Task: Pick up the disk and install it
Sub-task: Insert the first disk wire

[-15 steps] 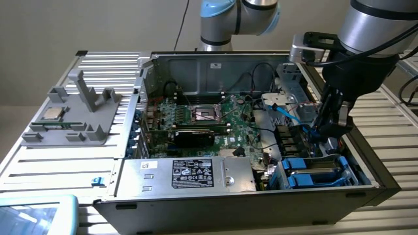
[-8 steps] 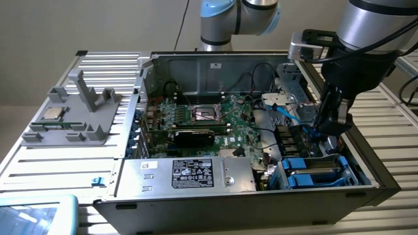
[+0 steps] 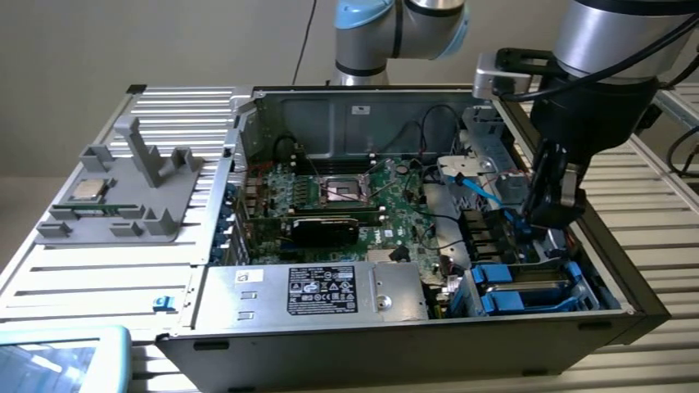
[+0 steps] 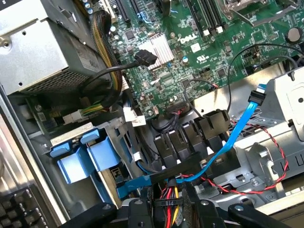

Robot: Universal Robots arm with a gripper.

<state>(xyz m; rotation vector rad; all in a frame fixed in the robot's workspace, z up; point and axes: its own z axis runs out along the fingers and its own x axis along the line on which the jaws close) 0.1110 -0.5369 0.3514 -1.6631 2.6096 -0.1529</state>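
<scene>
Tool (image 3: pixel 543 219) down inside the open computer case (image 3: pixel 617 274) in the exterior view, at the drive end, close to the side wall. Disk (image 3: pixel 526 285) just below the tool tip, seated in the drive bay at the case's front corner, blue rails either side of a grey face. Fingertips lost against dark cables and brackets, so spread hard to judge from this side. Blue cable (image 3: pixel 480 190) just behind the tool. Motherboard (image 3: pixel 349 196) and power supply (image 3: pixel 317 291) well apart from it. Case on a slatted worktop (image 3: pixel 98 270).

Wrist view: tool (image 4: pixel 171 209) partly spread, dark fingers (image 4: pixel 197 211) with a gap between. Red and yellow wires (image 4: pixel 168 194) visible through the gap; cannot tell whether touched or pinched. Disk (image 4: pixel 78 166) off to one side of the tool, near but not touching, blue rail ends facing out, most of its body hidden inside the bay. Blue cable (image 4: pixel 228 137) crossing just beyond the fingertips. Finger roots cut off at the frame edge.
</scene>
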